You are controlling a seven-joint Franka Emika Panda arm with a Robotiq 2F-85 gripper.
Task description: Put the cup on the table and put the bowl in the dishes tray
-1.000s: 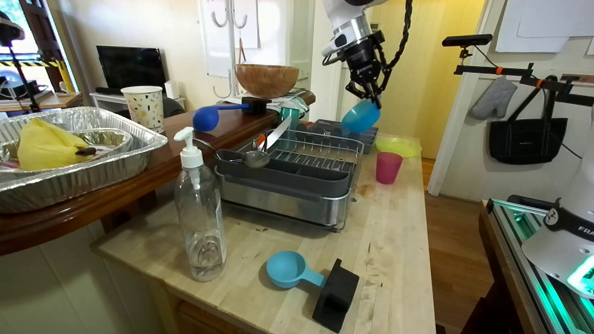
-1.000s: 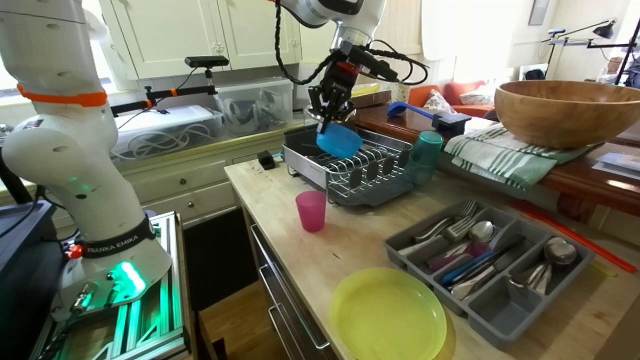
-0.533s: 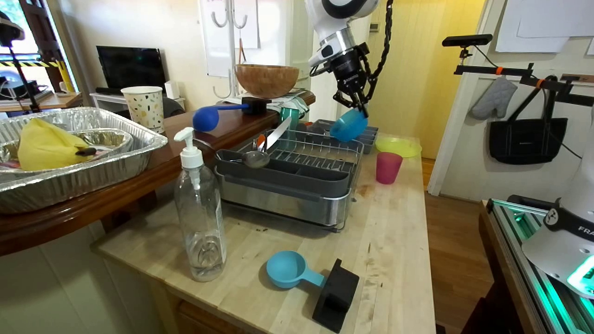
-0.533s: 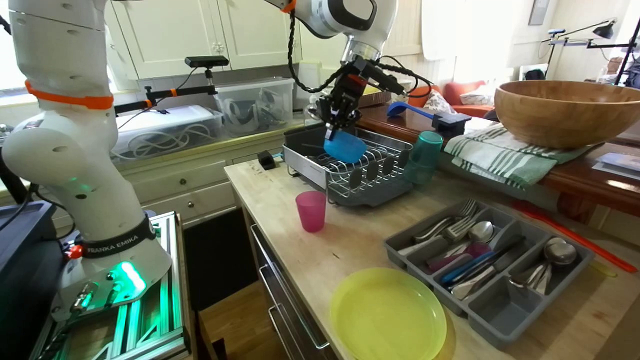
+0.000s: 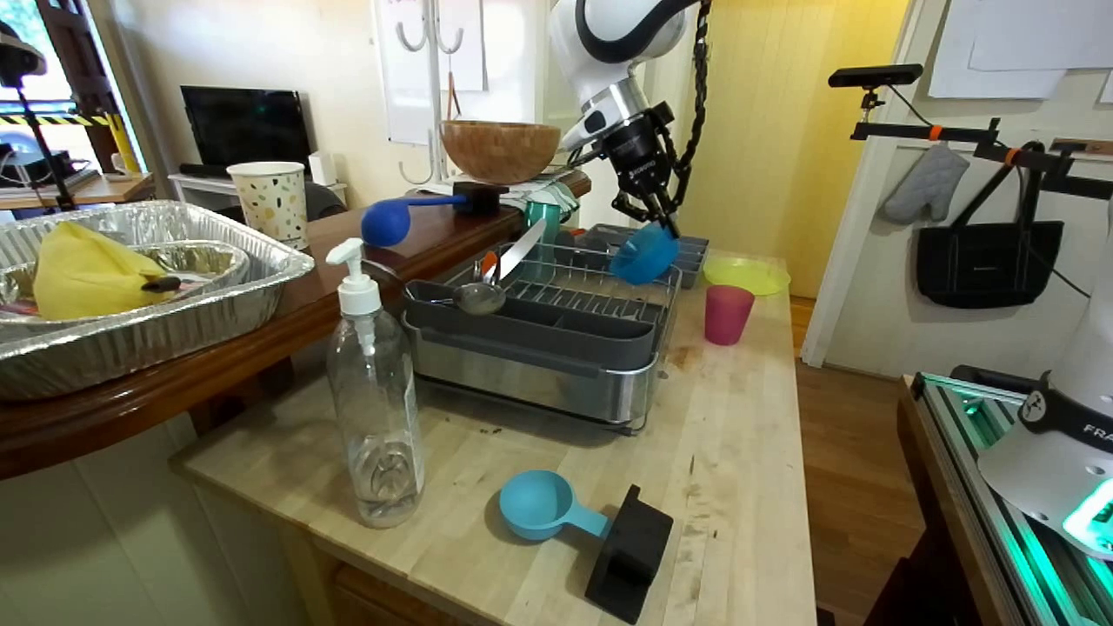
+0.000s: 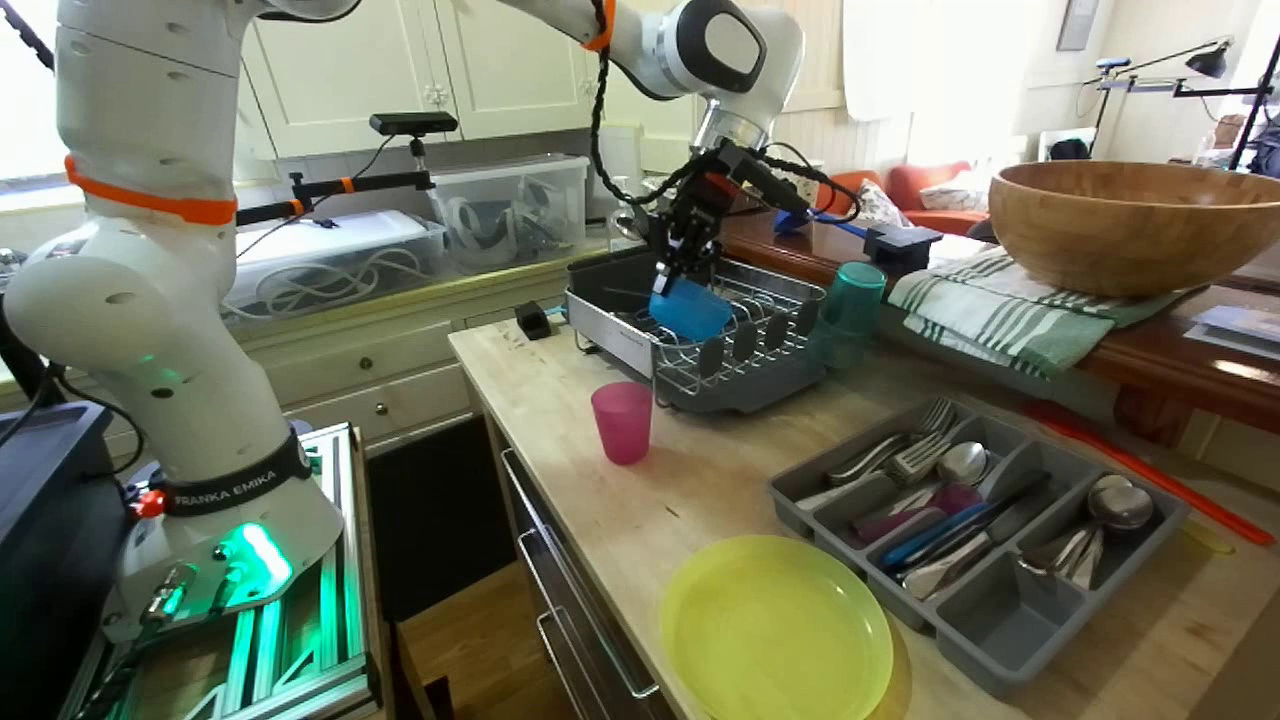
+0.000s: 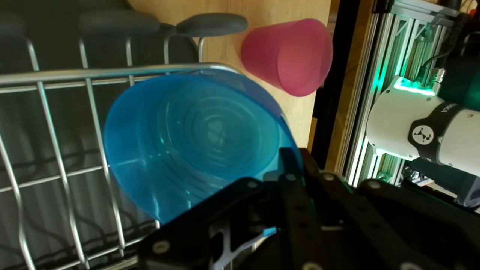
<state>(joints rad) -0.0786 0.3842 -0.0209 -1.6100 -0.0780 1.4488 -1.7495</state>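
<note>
Over the wire bars of the dish rack [image 6: 612, 336], gripper [image 7: 300, 161] is pinching the light-blue bowl [image 7: 210, 127] by its rim, one jaw sitting inside the wall, the other outside. Bowl is hanging tilted near a rack corner, its hollow showing in the wrist view. Cannot tell whether bowl and wires are touching. Pink cup [image 6: 622, 425] is standing upright on the wooden table [image 5: 739, 435], just beside the rack, in both exterior views. Yellow plate [image 6: 778, 630] is lying flat near it; grey cutlery tray [image 6: 1015, 615] is holding forks [image 6: 912, 460] and spoons [image 6: 1122, 507] just beside the plate. Toward the table's other end, clear pump bottle [image 5: 374, 409] is standing; turquoise scoop [image 5: 539, 504] is lying near it, handle touching a black block [image 5: 630, 556].
</note>
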